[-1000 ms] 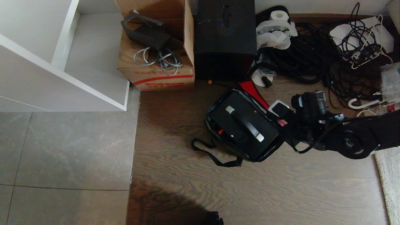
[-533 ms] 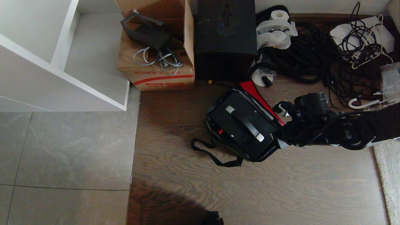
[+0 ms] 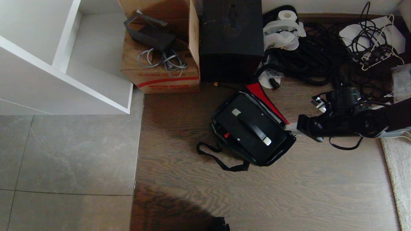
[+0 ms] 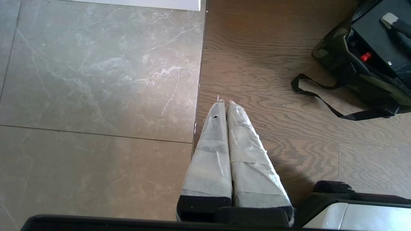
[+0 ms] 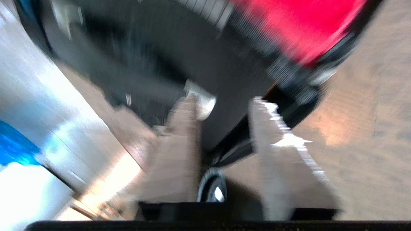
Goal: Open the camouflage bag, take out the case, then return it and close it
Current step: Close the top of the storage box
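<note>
1. Now my right hand [image 3: 290, 127] hovers just beside the camouflage bag [image 3: 224, 141], fingers [image 5: 183, 134] apart and empty.
2. Inside the open bag on the floor [image 3: 289, 192] lies the case [image 3: 250, 128].
3. Off aside, my left hand [image 4: 224, 103] is pressed together.

Black right arm [image 3: 359, 123] w/ looped black cable; both grippers' fingers [image 4: 221, 150] wrapped in pale grey tape.

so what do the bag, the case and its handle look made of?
Camouflage bag: soft woven fabric, matte; it sags and its strap lies limp. Case: likely hard plastic, smooth and flat, slight sheen. Handle: black bar, probably plastic, on shiny, metal-looking silver mounts.
</note>
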You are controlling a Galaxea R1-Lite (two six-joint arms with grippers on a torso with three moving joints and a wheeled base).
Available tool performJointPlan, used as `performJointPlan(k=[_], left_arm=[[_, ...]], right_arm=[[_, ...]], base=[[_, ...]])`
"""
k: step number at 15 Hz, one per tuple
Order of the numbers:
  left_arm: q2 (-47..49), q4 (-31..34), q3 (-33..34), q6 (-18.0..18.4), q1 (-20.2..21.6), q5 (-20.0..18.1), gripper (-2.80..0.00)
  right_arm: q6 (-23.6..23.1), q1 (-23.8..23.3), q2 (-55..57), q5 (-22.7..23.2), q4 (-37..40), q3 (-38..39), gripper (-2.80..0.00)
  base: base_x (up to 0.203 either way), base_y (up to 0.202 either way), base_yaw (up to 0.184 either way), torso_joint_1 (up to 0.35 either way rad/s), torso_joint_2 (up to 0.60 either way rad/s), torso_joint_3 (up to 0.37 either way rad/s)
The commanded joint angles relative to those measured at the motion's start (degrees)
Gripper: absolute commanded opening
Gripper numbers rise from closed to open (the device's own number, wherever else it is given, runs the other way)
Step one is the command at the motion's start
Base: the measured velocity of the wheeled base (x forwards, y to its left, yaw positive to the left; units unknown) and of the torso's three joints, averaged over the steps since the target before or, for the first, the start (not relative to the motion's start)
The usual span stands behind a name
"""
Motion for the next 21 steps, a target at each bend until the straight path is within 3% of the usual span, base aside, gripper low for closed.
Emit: performJointPlan(k=[1, 5, 7, 8, 10, 14, 17, 21], left_arm=[[-0.02, -0.02, 0.53, -0.03, 0.00, 0.05, -2.80], [-0.02, -0.02, 0.53, -0.03, 0.00, 0.05, -2.80], [-0.02, -0.02, 0.53, -0.03, 0.00, 0.05, -2.80], [-0.02, -0.02, 0.53, -0.03, 0.00, 0.05, -2.80], [-0.02, -0.02, 0.53, -0.03, 0.00, 0.05, -2.80], [-0.02, -0.02, 0.53, -0.03, 0.00, 0.05, -2.80], [-0.02, -0.02, 0.53, 0.06, 0.00, 0.05, -2.80], [-0.02, -0.02, 0.53, 0.06, 0.00, 0.05, -2.80]], right_arm=[[0.36, -4.71, 1.51, 3.87, 0.48, -2.55, 0.00], [2.13, -7.52, 3.40, 6.29, 0.79, -2.21, 0.00], [9.65, -7.67, 3.40, 6.77, 0.64, -3.12, 0.00], [10.28, -7.74, 3.38, 7.03, 0.62, -3.34, 0.00], [13.39, -9.61, 4.00, 12.43, 0.62, -5.12, 0.00], [18.11, -10.95, 6.00, 14.42, 0.79, -8.22, 0.00], [18.27, -10.95, 6.06, 14.41, 0.78, -8.30, 0.00], [25.58, -10.87, 12.33, 14.25, 0.62, -12.44, 0.00]], base=[[0.000, 0.000, 0.000, 0.000, 0.00, 0.000], [0.000, 0.000, 0.000, 0.000, 0.00, 0.000], [0.000, 0.000, 0.000, 0.000, 0.00, 0.000], [0.000, 0.000, 0.000, 0.000, 0.00, 0.000], [0.000, 0.000, 0.000, 0.000, 0.00, 0.000], [0.000, 0.000, 0.000, 0.000, 0.00, 0.000], [0.000, 0.000, 0.000, 0.000, 0.00, 0.000], [0.000, 0.000, 0.000, 0.000, 0.00, 0.000]])
